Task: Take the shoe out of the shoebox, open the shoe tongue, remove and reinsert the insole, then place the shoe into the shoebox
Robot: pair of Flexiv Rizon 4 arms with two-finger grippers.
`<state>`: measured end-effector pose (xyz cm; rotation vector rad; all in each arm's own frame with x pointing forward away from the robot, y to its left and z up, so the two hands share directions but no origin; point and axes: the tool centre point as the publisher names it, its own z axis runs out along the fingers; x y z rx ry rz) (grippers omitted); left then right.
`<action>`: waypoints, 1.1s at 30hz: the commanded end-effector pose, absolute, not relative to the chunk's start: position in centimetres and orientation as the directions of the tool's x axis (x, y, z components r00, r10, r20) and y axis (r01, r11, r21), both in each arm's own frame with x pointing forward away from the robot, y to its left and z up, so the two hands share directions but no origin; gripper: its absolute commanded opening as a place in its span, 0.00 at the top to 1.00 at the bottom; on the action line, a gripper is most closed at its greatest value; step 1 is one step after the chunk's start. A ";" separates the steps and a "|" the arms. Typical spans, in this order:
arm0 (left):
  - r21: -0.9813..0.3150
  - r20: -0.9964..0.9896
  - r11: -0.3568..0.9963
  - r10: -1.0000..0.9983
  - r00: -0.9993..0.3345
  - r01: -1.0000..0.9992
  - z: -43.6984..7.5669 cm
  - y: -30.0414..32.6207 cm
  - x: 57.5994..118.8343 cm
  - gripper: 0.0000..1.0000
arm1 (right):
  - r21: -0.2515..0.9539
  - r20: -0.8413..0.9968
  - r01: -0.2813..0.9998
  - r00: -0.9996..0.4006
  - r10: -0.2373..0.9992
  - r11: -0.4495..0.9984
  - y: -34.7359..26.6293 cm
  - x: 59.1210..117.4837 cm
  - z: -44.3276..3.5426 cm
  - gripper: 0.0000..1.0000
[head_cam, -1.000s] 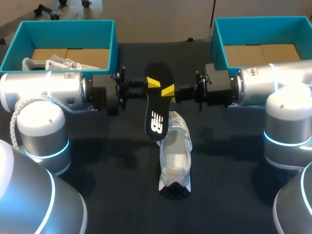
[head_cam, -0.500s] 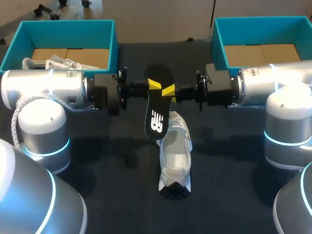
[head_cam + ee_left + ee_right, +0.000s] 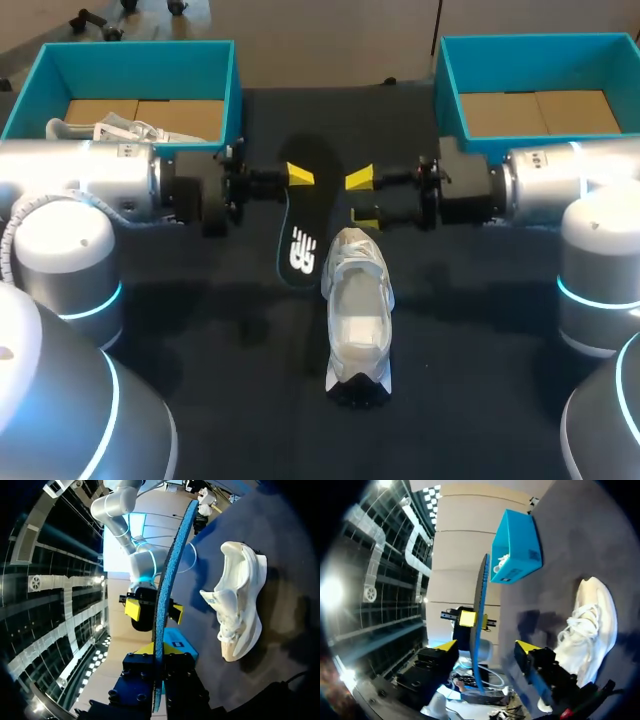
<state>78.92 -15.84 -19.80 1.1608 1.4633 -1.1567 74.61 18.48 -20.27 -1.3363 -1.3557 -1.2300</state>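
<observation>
My left gripper (image 3: pixel 297 178) is shut on the black insole (image 3: pixel 300 232), which is held about level over the dark table. In the left wrist view the insole (image 3: pixel 167 580) runs edge-on out of my left gripper (image 3: pixel 158 656). My right gripper (image 3: pixel 362 198) stands open just right of the insole, touching nothing. In the right wrist view the insole (image 3: pixel 480 610) is edge-on between the spread fingers of my right gripper (image 3: pixel 487 647). The white shoe (image 3: pixel 357 310) lies on the table below both grippers, toe towards the back; it also shows as the shoe (image 3: pixel 237 605) and the shoe (image 3: pixel 590 625).
A teal shoebox (image 3: pixel 215 95) at the back left holds another white shoe (image 3: pixel 105 130). A second teal shoebox (image 3: pixel 450 90) stands at the back right, cardboard showing inside. Both arms lie across the table in front of the boxes.
My right gripper has opened, let go of the insole and drawn back to the right. My left gripper has moved left with the insole, whose near end swung left.
</observation>
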 end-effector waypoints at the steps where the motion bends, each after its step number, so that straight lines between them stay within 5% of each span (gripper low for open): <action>1: -0.136 -0.977 0.107 0.149 -0.151 0.985 -19.6 -14.3 77.9 1.00 | 0.117 0.970 0.993 -0.120 0.210 0.028 16.1 74.6 -20.4 0.00; 8: -0.200 -0.962 0.074 0.174 -0.210 0.977 -19.6 -13.5 76.5 1.00 | 0.212 0.890 0.955 -0.276 0.362 0.207 14.4 74.6 -20.5 0.00; 23: -0.237 -0.953 0.041 0.184 -0.241 0.971 -18.8 -12.7 75.3 1.00 | 0.212 0.890 0.955 -0.276 0.362 0.207 14.4 74.6 -20.5 0.00; 27: -0.255 -0.947 0.048 0.190 -0.259 0.966 -18.9 -12.6 74.4 1.00 | 0.329 0.753 0.900 -0.433 0.495 0.287 13.2 73.4 -19.8 0.00; 33: -0.267 -0.939 0.052 0.208 -0.272 0.962 -19.4 -12.4 71.9 1.00 | 0.413 0.619 0.820 -0.572 0.537 0.397 11.0 71.3 -20.7 0.00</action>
